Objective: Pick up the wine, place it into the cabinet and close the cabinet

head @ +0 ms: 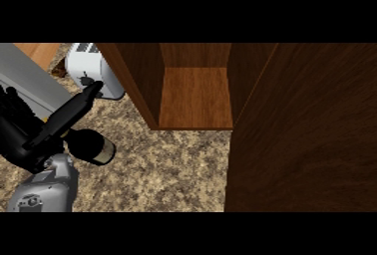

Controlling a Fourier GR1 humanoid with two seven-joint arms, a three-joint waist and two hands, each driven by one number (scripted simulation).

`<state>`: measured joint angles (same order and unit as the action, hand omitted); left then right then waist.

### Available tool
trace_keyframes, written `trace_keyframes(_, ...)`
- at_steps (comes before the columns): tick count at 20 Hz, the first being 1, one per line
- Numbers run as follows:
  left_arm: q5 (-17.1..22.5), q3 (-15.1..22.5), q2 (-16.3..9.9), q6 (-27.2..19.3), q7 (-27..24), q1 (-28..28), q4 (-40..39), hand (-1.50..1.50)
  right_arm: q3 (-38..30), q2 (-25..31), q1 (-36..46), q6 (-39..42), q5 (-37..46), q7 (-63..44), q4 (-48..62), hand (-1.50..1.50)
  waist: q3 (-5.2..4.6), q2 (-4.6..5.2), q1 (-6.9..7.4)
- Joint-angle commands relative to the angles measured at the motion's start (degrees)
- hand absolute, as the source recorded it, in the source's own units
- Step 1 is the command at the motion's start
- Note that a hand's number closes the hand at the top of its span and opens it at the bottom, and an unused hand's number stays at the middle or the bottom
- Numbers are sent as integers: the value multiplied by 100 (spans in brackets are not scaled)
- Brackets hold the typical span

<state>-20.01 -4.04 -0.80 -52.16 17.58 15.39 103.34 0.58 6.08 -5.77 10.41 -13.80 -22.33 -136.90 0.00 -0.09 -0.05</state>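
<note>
Head view: left hand (26, 132), fingers open by the standing wine (70, 117), reaches beside the toaster (92, 69); hand could strike it or the cabinet (195, 94) wall.

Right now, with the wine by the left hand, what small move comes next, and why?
Probably close the left hand round the wine bottle. The left hand is by it, not yet holding it, left of the cabinet, and the shelf inside shows bare wood.
</note>
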Motion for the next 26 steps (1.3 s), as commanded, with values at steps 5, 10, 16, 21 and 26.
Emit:
trace_keyframes(5,305,354,78,-271,-393,-1055,459,-150,-178,-110,-182,70,-209,-16,-268,-150,0,1,-1)
trace_keyframes(10,526,269,79,-329,-526,-1128,242,-150,-57,-113,-39,34,-92,-315,-371,-150,0,4,-5)
trace_keyframes(16,1580,-173,17,303,-1329,-2064,575,-150,74,-258,-263,158,64,-5,-247,-150,-2,-1,13)
trace_keyframes(21,2220,613,79,-566,-2442,-2154,-263,-150,-383,-68,-199,263,-464,-195,-333,-150,-4,2,-16)
trace_keyframes(26,3022,179,79,106,-3131,-2345,-628,-150,-190,-158,68,204,-224,-200,-71,-150,-3,5,5)
